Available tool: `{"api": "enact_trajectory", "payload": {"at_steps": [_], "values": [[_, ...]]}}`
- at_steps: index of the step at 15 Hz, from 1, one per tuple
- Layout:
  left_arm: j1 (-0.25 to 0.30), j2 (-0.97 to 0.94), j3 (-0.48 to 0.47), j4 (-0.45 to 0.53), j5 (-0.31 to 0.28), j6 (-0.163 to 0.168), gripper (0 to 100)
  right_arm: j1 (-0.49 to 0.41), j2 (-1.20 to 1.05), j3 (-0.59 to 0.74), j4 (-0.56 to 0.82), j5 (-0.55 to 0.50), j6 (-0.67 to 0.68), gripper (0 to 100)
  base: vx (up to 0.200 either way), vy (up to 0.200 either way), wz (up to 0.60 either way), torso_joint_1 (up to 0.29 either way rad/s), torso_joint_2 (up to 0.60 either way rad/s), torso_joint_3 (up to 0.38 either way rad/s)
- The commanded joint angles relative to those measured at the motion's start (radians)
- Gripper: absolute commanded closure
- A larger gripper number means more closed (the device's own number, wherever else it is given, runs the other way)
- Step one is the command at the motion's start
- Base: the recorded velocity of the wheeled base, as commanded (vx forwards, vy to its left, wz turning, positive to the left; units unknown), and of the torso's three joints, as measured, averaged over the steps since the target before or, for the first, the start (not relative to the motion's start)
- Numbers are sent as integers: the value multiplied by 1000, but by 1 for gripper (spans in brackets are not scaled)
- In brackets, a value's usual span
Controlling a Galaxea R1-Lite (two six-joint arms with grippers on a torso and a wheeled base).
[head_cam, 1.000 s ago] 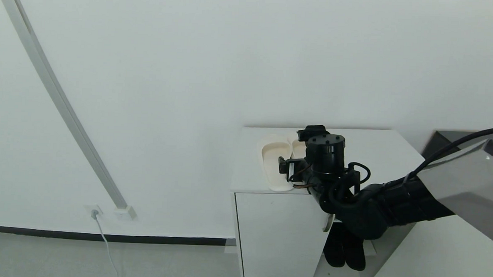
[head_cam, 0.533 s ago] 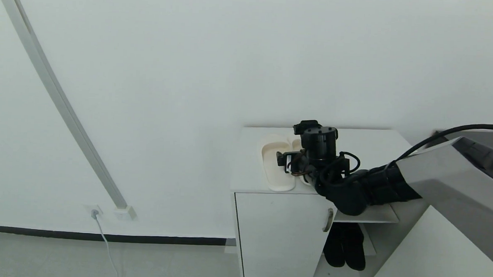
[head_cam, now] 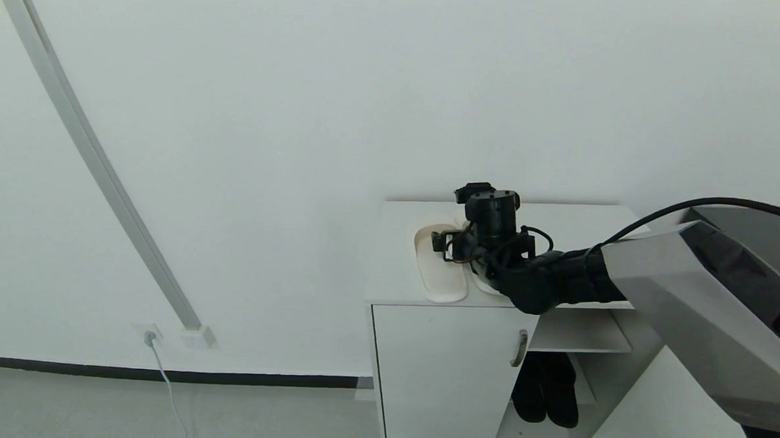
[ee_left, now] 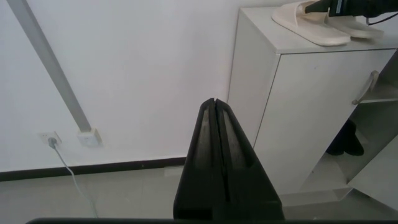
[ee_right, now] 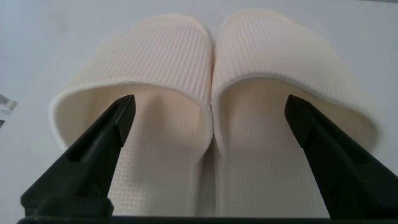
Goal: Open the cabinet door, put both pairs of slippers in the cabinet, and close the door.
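Observation:
A cream pair of slippers (head_cam: 437, 264) lies on top of the white cabinet (head_cam: 442, 373), near its left edge. My right gripper (head_cam: 462, 245) hovers just over them. In the right wrist view it (ee_right: 211, 118) is open, one finger over each slipper of the pair (ee_right: 205, 93). A black pair of slippers (head_cam: 546, 390) stands inside the cabinet on the bottom, under a shelf (head_cam: 576, 332). The right cabinet door (head_cam: 671, 422) is swung open; the left door with its handle (head_cam: 521, 348) is closed. My left gripper (ee_left: 214, 106) is shut on nothing, low and to the left of the cabinet (ee_left: 298, 99).
The cabinet stands against a white wall. A slanted cable duct (head_cam: 90, 147) runs down to a wall socket (head_cam: 150, 335) with a white cord on the left. Bare floor lies left of the cabinet. A dark object (head_cam: 758, 232) sits at the right edge behind the arm.
My right arm has moved away from the cabinet's front edge to over the cream slippers. The black slippers and shelf inside are now uncovered.

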Motion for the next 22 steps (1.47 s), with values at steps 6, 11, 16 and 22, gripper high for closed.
{"api": "enact_trajectory", "payload": {"at_steps": [6,11,16,22], "values": [[0,1,0,0,0,-2,100,0,52,-81,22,-1,0,100,0,0,0,0,0,0],[0,1,0,0,0,-3,100,0,51,-79,19,-2,1,100,0,0,0,0,0,0],[0,1,0,0,0,-2,100,3,-12,-29,14,-4,9,100,0,0,0,0,0,0],[0,1,0,0,-1,-2,100,38,-305,435,-182,4,3,100,0,0,0,0,0,0]]}}
